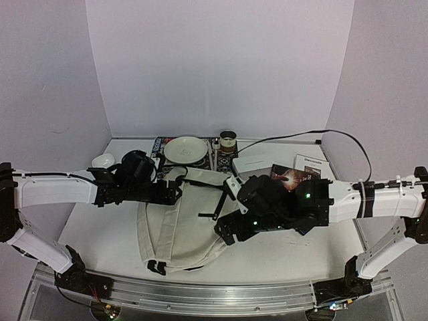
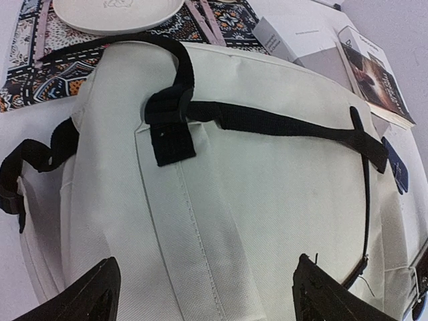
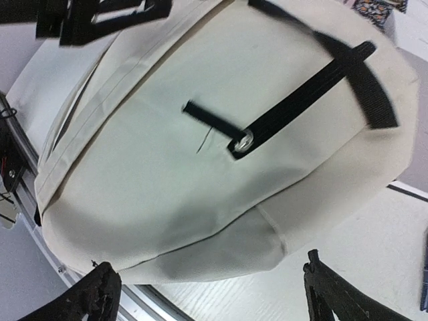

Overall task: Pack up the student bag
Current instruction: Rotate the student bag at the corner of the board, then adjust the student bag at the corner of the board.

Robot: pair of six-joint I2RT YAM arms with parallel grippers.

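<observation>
The left tool (image 2: 206,289) and right tool (image 3: 212,289) are spread wide, nothing gripped; the student bag (image 1: 179,222) is seen beneath both.

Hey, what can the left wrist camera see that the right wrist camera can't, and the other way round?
Only the left wrist view shows the plate on the patterned mat, the white box and the book beyond the bag. Only the right wrist view shows the metal ring on a black strap. Both show the bag, with the left pincer or the right pincer open over it, holding nothing.
</observation>
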